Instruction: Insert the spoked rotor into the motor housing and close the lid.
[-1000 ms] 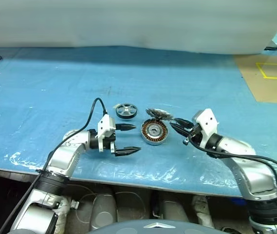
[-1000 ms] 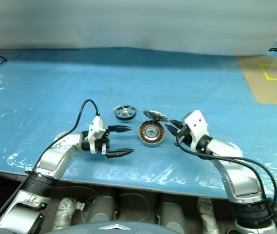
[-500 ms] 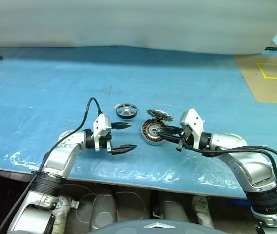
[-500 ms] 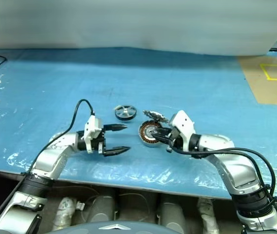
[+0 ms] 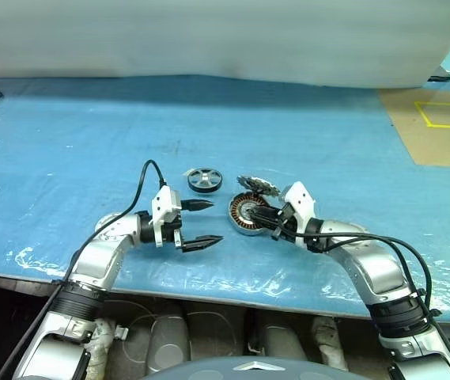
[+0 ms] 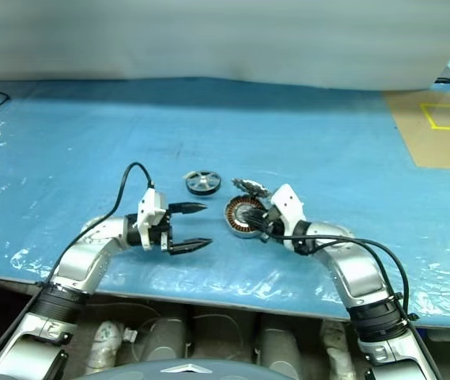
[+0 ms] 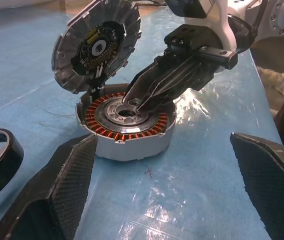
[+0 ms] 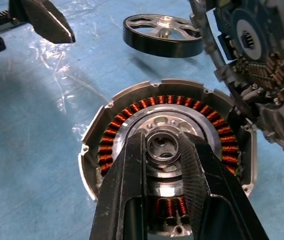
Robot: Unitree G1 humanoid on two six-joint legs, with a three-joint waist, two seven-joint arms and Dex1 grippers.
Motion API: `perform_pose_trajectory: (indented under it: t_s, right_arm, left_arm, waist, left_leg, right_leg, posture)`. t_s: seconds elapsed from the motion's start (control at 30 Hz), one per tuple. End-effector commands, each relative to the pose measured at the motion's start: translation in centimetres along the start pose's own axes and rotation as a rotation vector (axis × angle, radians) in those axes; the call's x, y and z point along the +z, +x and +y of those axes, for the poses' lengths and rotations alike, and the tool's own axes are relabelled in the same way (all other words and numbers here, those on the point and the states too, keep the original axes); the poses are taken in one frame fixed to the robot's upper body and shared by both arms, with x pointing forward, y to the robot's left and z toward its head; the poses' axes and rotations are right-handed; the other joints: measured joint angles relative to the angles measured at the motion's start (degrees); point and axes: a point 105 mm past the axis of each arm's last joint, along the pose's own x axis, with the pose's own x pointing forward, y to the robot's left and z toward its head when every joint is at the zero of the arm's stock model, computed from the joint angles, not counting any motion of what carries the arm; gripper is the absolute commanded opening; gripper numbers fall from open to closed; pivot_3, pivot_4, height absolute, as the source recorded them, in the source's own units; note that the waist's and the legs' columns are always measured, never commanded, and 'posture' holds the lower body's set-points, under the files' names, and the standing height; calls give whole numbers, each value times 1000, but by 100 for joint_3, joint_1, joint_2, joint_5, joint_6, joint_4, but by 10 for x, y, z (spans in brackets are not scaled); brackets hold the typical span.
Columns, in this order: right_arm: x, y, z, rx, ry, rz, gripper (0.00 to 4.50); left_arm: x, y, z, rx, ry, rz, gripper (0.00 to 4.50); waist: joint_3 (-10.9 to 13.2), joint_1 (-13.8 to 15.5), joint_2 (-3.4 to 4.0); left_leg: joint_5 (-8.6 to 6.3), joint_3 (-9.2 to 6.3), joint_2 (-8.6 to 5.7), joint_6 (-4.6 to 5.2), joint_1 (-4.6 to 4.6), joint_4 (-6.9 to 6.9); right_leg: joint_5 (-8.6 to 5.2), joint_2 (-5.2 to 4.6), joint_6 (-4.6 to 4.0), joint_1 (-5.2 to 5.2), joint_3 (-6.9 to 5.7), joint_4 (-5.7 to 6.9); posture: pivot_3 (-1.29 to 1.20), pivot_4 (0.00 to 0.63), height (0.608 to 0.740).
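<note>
**Both arms low, grippers facing each other**

Your left gripper [image 5: 199, 222] lies level, pointing right, its fingers spread wide and empty. Your right gripper [image 8: 162, 150] reaches in from the other side, angled slightly down, its fingers nearly together with a narrow gap between the tips.

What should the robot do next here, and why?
Probably finish setting the small ring in the right gripper onto the hub and let go: the wheel lies on the table beside the housing, whose lid stands open, while the right gripper sits over the housing's hub.
</note>
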Motion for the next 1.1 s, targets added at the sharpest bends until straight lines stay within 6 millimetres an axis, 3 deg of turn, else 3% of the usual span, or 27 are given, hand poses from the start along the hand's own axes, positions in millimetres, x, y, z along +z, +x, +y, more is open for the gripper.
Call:
perform_pose_trajectory:
  t_s: [0.03,0.23,1.1]
  right_arm:
    - [12,2,-3,-23,-33,-41,571]
    - [23,5,-2,-19,-63,-53,571]
    - [16,5,1,33,-108,1,571]
  left_arm:
    - [10,2,1,-4,44,-25,4500]
    - [8,2,0,0,40,-22,4500]
    - [5,3,0,6,37,-18,4500]
  waist:
    - [0,0,0]
    - [0,-3,0]
    - [0,-1,0]
  left_leg:
    - [0,0,0,0,0,0]
    - [0,0,0,0,0,1]
    - [0,0,2,0,0,10]
  right_leg:
    - [0,0,-1,0,0,1]
    - [1,0,-1,0,0,1]
    - [3,0,-6,0,0,11]
  posture:
    - [0,150,740]
    - [0,150,740]
    - [0,150,740]
